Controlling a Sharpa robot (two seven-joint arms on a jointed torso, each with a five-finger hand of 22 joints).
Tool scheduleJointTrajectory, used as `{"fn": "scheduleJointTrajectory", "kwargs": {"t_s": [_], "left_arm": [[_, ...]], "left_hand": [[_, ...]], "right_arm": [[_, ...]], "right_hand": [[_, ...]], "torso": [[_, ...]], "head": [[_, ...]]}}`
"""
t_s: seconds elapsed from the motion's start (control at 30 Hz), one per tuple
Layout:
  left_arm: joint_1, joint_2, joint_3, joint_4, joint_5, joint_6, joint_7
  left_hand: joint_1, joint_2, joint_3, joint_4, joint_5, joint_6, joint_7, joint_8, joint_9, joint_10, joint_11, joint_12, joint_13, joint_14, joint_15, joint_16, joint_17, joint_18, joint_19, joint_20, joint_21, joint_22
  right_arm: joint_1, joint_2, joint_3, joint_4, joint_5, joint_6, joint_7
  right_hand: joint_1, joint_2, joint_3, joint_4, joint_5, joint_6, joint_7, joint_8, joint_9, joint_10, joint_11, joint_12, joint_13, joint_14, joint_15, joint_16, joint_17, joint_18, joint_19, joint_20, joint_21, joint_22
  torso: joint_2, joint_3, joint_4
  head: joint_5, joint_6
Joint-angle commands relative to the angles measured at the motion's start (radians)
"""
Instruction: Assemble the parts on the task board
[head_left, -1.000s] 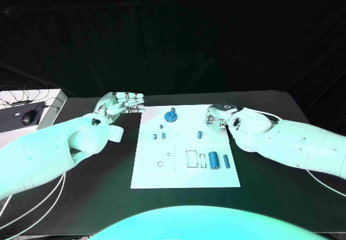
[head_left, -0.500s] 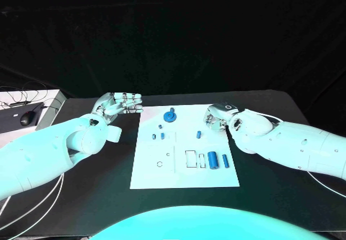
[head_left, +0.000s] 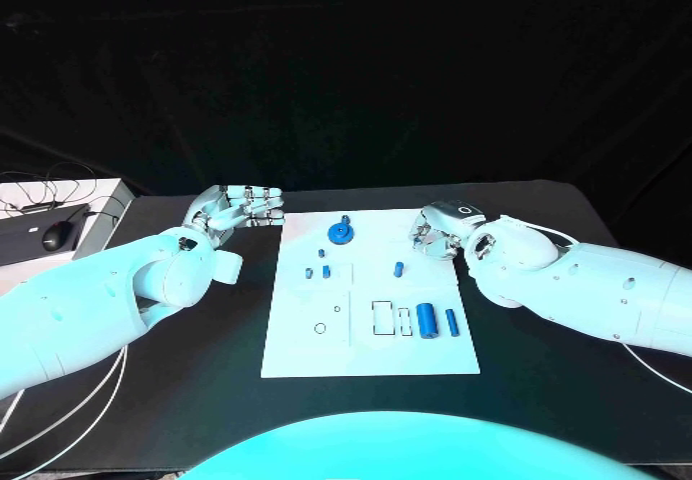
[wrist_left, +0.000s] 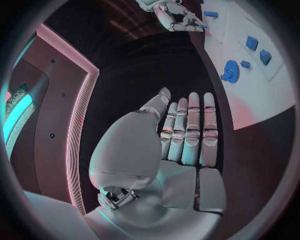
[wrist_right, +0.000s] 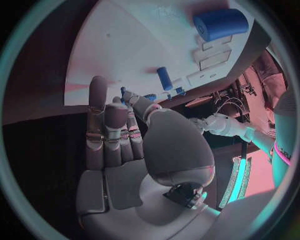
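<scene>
Two smooth blue cylinders (head_left: 427, 322) lie side by side near the white rectangular task board's (head_left: 369, 355) near right corner, long axes running toward the robot. A round blue gear-like part (head_left: 340, 234) sits at the far edge. Left hand (head_left: 238, 208) holds nothing, fingers extended, above the black tabletop (head_left: 216, 390); right hand, fingers curled, most likely holds a small blue part above the board's right edge.

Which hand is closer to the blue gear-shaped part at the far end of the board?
Roughly even, left perhaps slightly nearer. The left hand is off the task board, beyond its far left edge. The right hand is over its right edge, beside the gear part.
</scene>
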Motion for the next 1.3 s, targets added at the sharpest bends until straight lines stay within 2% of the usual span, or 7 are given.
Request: {"fn": "scheduleJointTrajectory", "kwargs": {"t_s": [0.03,0.3,0.47,0.57,0.83,1.03,1.3], "left_arm": [[0.000,0.000,0.001,-0.002,-0.001,0.006,0.003],[0.000,0.003,0.001,-0.005,0.000,0.003,0.005],[0.000,0.007,0.001,-0.006,0.000,0.000,0.006],[0.000,0.010,0.001,-0.005,0.000,-0.004,0.008],[0.000,0.016,0.001,-0.005,0.001,-0.018,0.013],[0.000,0.018,0.001,-0.004,0.002,-0.024,0.015],[0.001,0.023,0.001,-0.002,0.002,-0.025,0.015]], "left_hand": [[-0.005,0.000,0.003,-0.002,-0.001,-0.003,0.006,0.001,0.000,-0.010,0.000,-0.003,-0.001,-0.008,0.002,-0.002,-0.001,-0.012,0.006,-0.001,0.006,-0.001],[-0.005,0.000,0.003,-0.002,-0.001,-0.003,0.006,0.001,0.000,-0.010,0.000,-0.003,-0.001,-0.008,0.002,-0.002,-0.001,-0.012,0.006,-0.001,0.006,-0.001],[-0.006,0.000,0.003,-0.002,-0.001,-0.004,0.007,0.001,0.000,-0.012,0.000,-0.003,-0.001,-0.009,0.002,-0.001,-0.001,-0.011,0.007,0.000,0.006,-0.004],[-0.006,0.000,0.003,-0.002,-0.001,-0.004,0.007,0.001,0.000,-0.012,0.000,-0.003,-0.001,-0.009,0.002,-0.001,-0.001,-0.011,0.007,0.000,0.006,-0.004],[-0.007,-0.001,0.002,-0.002,-0.001,-0.005,0.007,0.001,0.000,-0.013,0.001,-0.003,-0.001,-0.010,0.002,-0.001,-0.001,-0.011,0.006,0.000,0.005,-0.005],[-0.007,-0.002,0.002,-0.002,-0.001,-0.006,0.007,0.001,0.000,-0.014,0.001,-0.003,-0.001,-0.010,0.003,-0.001,-0.002,-0.011,0.006,0.001,0.005,-0.007],[-0.007,-0.002,0.002,-0.002,-0.001,-0.006,0.007,0.001,0.000,-0.014,0.001,-0.003,-0.001,-0.010,0.003,-0.001,-0.002,-0.011,0.006,0.001,0.005,-0.007]], "right_arm": [[0.012,-0.024,0.006,0.041,0.055,-0.007,0.022],[0.031,-0.077,0.013,0.180,0.126,-0.039,0.069],[0.025,-0.068,0.013,0.235,0.123,-0.044,0.079],[0.013,-0.041,0.010,0.257,0.097,-0.046,0.076],[-0.031,0.033,0.000,0.259,0.036,-0.053,0.060],[-0.054,0.082,-0.006,0.243,0.001,-0.046,0.043],[-0.082,0.134,-0.012,0.198,-0.032,-0.024,0.017]], "right_hand": [[0.011,0.016,0.003,-0.001,0.007,0.007,-0.001,0.003,0.001,0.016,-0.011,0.007,0.002,-0.001,-0.006,0.004,0.002,0.019,0.000,-0.004,-0.008,0.009],[0.014,0.017,0.000,-0.001,0.011,0.006,-0.001,0.003,0.001,0.015,-0.011,0.006,0.001,-0.001,-0.006,0.004,0.003,0.020,0.001,-0.004,-0.012,0.017],[0.015,0.018,-0.002,-0.001,0.012,0.005,0.000,0.003,0.000,0.013,-0.010,0.006,0.001,-0.001,-0.005,0.003,0.003,0.020,0.001,-0.004,-0.015,0.021],[0.015,0.018,-0.002,-0.001,0.012,0.005,0.000,0.003,0.000,0.013,-0.010,0.006,0.001,-0.001,-0.005,0.003,0.003,0.020,0.001,-0.004,-0.015,0.021],[0.016,0.017,-0.002,-0.002,0.012,0.005,0.000,0.003,0.000,0.013,-0.010,0.006,0.001,-0.001,-0.005,0.003,0.004,0.021,0.003,-0.004,-0.019,0.028],[0.016,0.017,-0.001,-0.003,0.012,0.006,-0.001,0.003,0.000,0.014,-0.011,0.006,0.001,-0.001,-0.005,0.003,0.004,0.021,0.003,-0.004,-0.021,0.031],[0.015,0.017,0.000,-0.003,0.011,0.006,0.000,0.003,0.000,0.014,-0.011,0.006,0.001,-0.001,-0.005,0.003,0.003,0.021,0.004,-0.004,-0.023,0.035]], "torso": [[0.000,-0.0012,-0.0010],[-0.002,-0.0012,-0.0012],[-0.001,-0.0011,-0.0007],[-0.002,-0.0023,-0.0008],[0.000,-0.0033,0.0022],[-0.001,-0.0048,0.0013],[0.000,-0.0032,0.0023]], "head": [[0.005,0.000],[0.018,0.000],[0.029,0.000],[0.044,0.000],[0.078,0.000],[0.097,0.000],[0.114,0.000]]}}
